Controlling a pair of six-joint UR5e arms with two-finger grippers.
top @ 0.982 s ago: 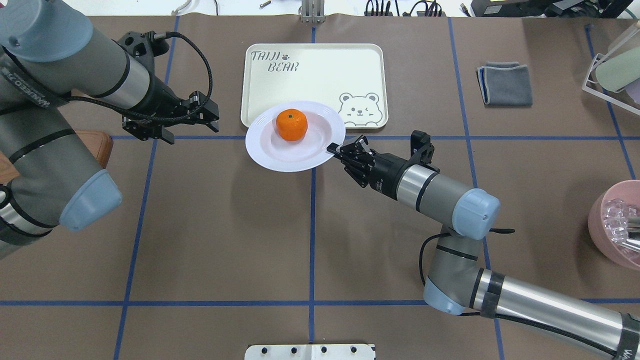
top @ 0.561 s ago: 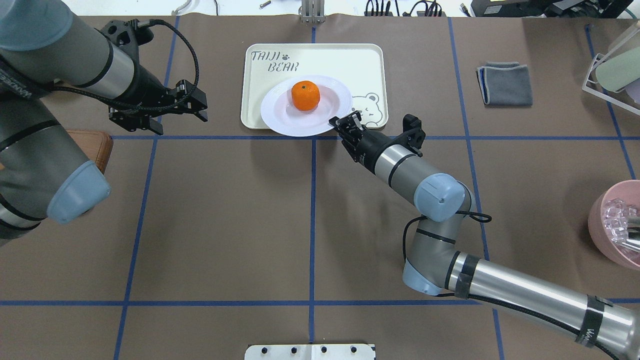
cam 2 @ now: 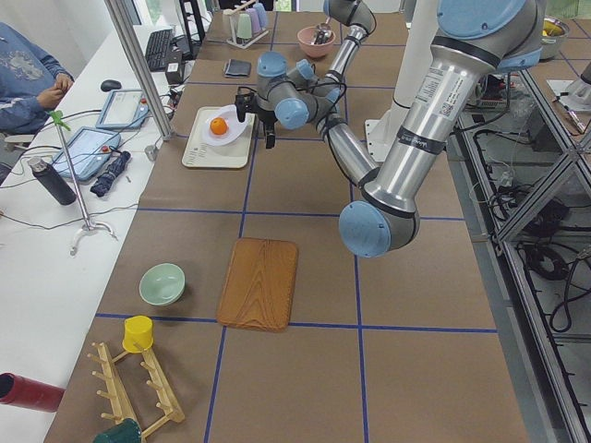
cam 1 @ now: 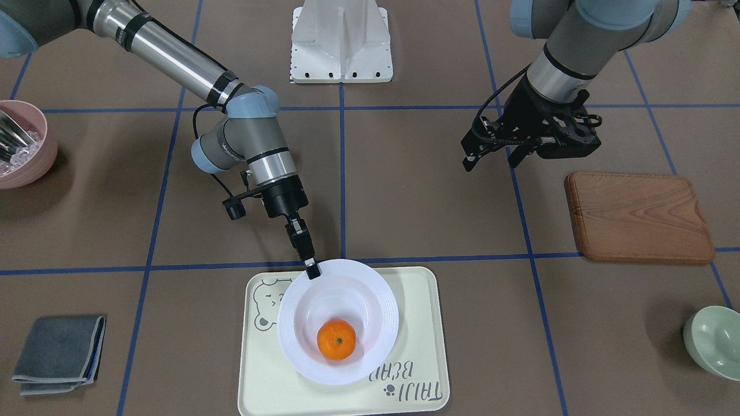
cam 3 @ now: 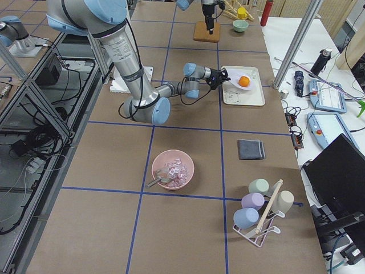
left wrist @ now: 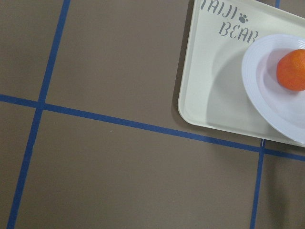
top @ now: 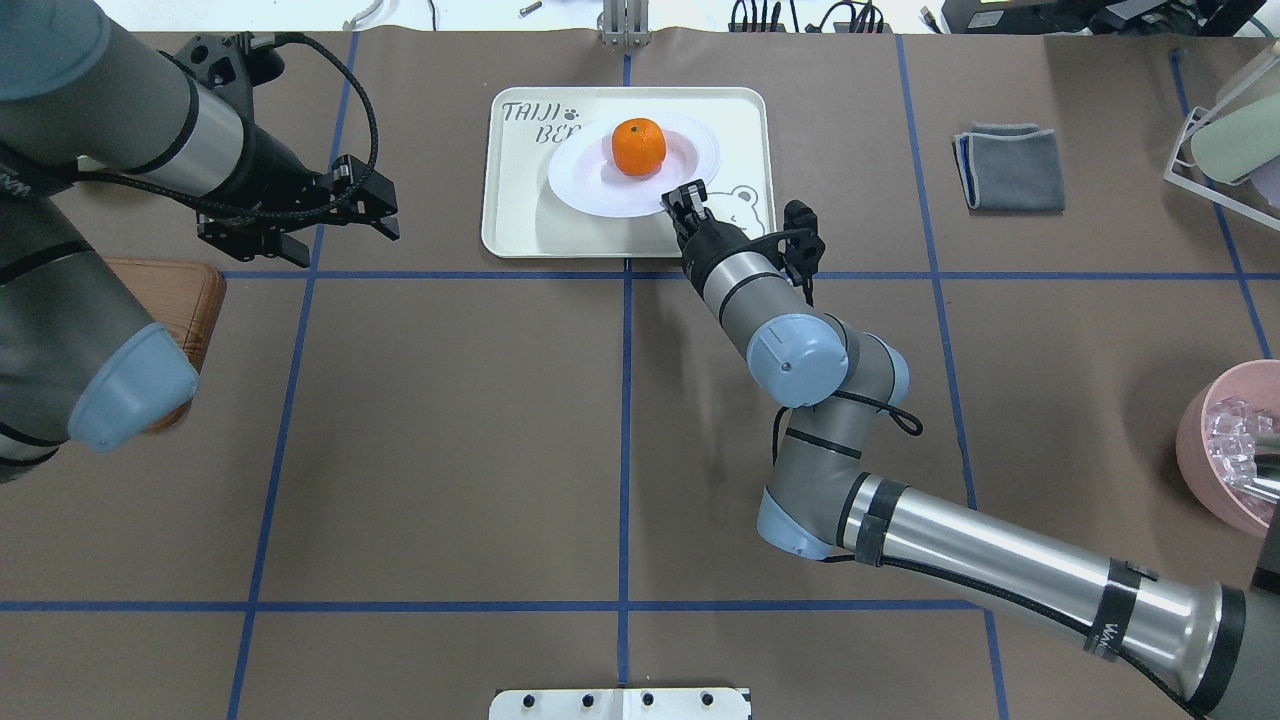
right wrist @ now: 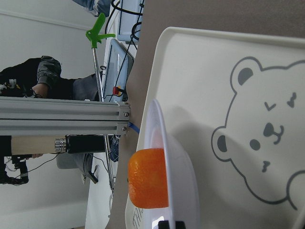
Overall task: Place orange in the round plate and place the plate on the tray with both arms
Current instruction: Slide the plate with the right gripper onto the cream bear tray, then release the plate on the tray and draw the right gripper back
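The round white plate (top: 585,175) hangs tilted just above the cream bear tray (top: 520,200), casting a shadow on it. The orange (top: 639,146) sits in the plate's sunken centre. My right gripper (top: 681,196) is shut on the plate's near rim. In the front-facing view the same grip shows at the right gripper (cam 1: 313,270), with the plate (cam 1: 381,312), orange (cam 1: 336,340) and tray (cam 1: 422,323) beyond it. My left gripper (top: 340,220) stays open and empty, well to the left of the tray. The left wrist view shows the tray (left wrist: 209,95) and plate (left wrist: 267,90) at its right edge.
A brown wooden board (cam 1: 636,216) lies under the left arm's side. A folded grey cloth (top: 1010,167) lies right of the tray. A pink bowl (top: 1225,450) and a cup rack (top: 1225,130) stand at the right edge. A pale green bowl (cam 1: 714,341) sits far left.
My right gripper has carried the plate with the orange away from me, from the tray's near edge to over the tray's middle. The left gripper has drawn back to the left.
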